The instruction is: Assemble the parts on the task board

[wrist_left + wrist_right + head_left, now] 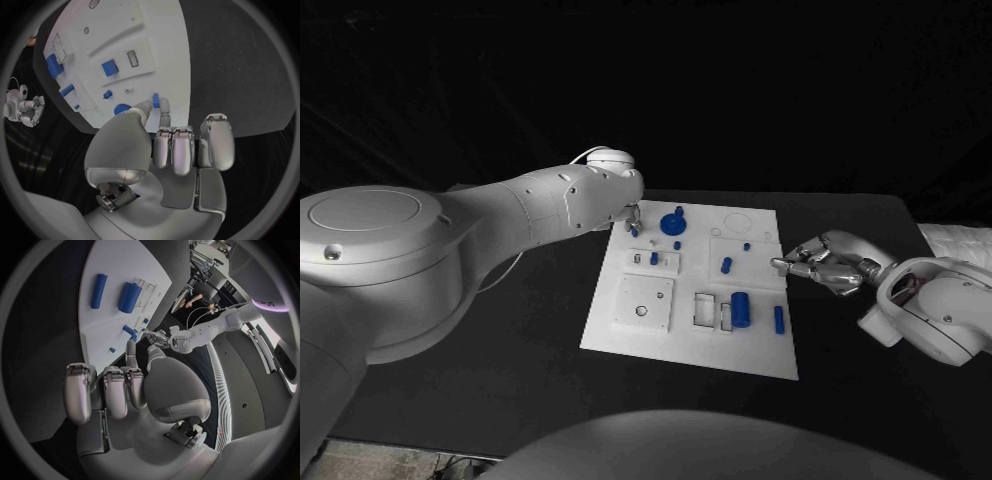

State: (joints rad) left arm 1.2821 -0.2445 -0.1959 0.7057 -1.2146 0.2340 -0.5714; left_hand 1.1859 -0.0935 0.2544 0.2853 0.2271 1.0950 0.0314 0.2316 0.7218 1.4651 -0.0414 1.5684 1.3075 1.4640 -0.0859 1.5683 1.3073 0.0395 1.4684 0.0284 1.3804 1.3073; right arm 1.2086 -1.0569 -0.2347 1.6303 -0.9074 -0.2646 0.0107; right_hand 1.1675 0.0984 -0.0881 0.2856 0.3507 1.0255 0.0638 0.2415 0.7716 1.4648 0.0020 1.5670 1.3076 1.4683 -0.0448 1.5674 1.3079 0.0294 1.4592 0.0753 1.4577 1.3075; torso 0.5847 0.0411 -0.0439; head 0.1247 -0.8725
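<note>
while the left hand (164, 131) pinches a small blue part (155, 100), the right hand (128, 385) is clenched, holding nothing.

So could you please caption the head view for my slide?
Left hand pinches a blue part at the board's far corner.

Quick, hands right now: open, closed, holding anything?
Left hand: pinching a small blue part at the task board edge.
Right hand: fingers curled, holding nothing.

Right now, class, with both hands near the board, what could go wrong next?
The left hand pinches a small blue piece at the white board's far corner; held only at the fingertips, it might slip. That hand sits close to the blue gear and could knock it. The right hand hovers at the board's edge, near the blue peg.
</note>
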